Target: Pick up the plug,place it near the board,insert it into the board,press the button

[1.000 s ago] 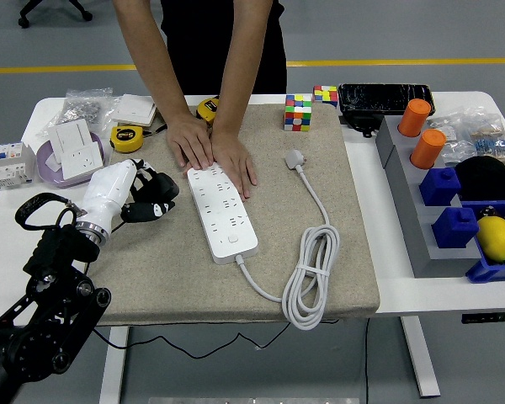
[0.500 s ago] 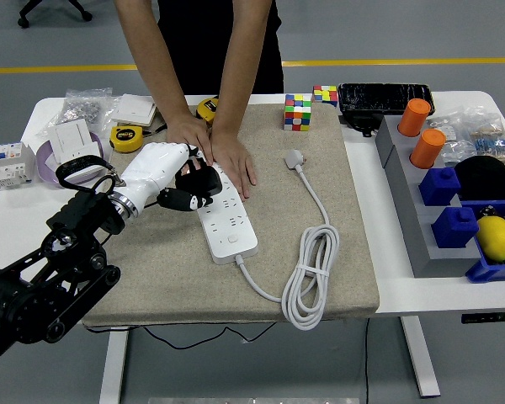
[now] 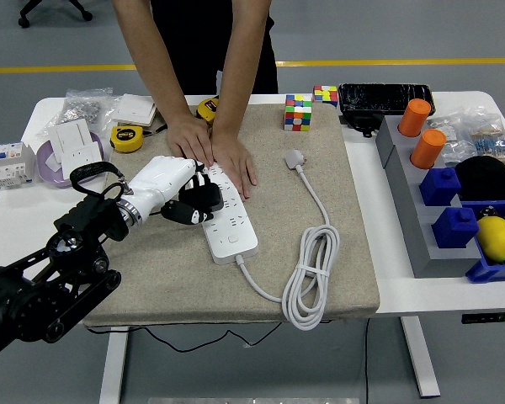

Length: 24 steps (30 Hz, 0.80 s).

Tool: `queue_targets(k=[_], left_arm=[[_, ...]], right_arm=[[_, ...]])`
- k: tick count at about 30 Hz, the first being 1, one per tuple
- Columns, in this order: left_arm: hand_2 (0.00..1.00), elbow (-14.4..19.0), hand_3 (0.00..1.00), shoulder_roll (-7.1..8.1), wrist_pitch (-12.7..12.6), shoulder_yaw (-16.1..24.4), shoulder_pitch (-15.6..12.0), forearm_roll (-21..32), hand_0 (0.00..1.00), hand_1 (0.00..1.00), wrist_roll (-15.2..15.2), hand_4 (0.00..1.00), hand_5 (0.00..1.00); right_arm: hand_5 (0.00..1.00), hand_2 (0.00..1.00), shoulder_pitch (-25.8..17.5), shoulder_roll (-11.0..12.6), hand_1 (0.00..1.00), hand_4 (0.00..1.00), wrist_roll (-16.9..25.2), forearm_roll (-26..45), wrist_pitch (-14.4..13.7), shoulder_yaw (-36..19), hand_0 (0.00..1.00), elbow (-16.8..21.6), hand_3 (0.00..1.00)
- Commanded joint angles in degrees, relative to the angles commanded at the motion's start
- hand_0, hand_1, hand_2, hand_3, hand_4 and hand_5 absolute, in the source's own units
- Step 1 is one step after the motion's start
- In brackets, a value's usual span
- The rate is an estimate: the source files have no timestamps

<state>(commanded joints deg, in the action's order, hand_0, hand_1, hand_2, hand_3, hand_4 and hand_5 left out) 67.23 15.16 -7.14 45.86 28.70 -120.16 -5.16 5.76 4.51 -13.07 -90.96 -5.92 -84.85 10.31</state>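
Plug (image 3: 295, 157) in left hand; left hand (image 3: 178, 190) fingers (image 3: 200, 202) curled over board (image 3: 225, 215).

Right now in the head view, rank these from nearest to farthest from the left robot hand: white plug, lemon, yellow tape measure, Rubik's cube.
From the left robot hand:
1. Yellow tape measure, up-left on the table.
2. White plug, right, on the mat.
3. Rubik's cube, far edge of the mat.
4. Lemon, far right bin.

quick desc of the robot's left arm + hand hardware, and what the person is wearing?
The left arm is black, built of bulky jointed segments, with a black cable looping near the wrist. A silver ring joins it to the left hand, which has a glossy white shell and black fingers. The person wears a dark top; forearms are uncovered, no gloves.
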Motion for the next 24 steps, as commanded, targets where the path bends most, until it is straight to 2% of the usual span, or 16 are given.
queue_targets(k=[8, 24], left_arm=[[0.326, -1.3, 0.435, -0.11, -0.1, 0.0, -0.2, -0.8, 0.426, 0.337, 0.2, 0.608, 0.079], [0.328, -1.9, 0.439, -0.15, 0.0, 0.3, 0.2, -1.3, 0.428, 0.342, 0.3, 0.612, 0.08]], right_arm=[[0.653, 0.708, -0.1, 0.0, 0.691, 0.953, 0.0, 0.0, 0.0, 0.0, 0.755, 0.0, 0.684], [0.652, 0.708, 0.0, 0.0, 0.691, 0.952, 0.0, 0.0, 0.0, -0.2, 0.755, 0.0, 0.683]])
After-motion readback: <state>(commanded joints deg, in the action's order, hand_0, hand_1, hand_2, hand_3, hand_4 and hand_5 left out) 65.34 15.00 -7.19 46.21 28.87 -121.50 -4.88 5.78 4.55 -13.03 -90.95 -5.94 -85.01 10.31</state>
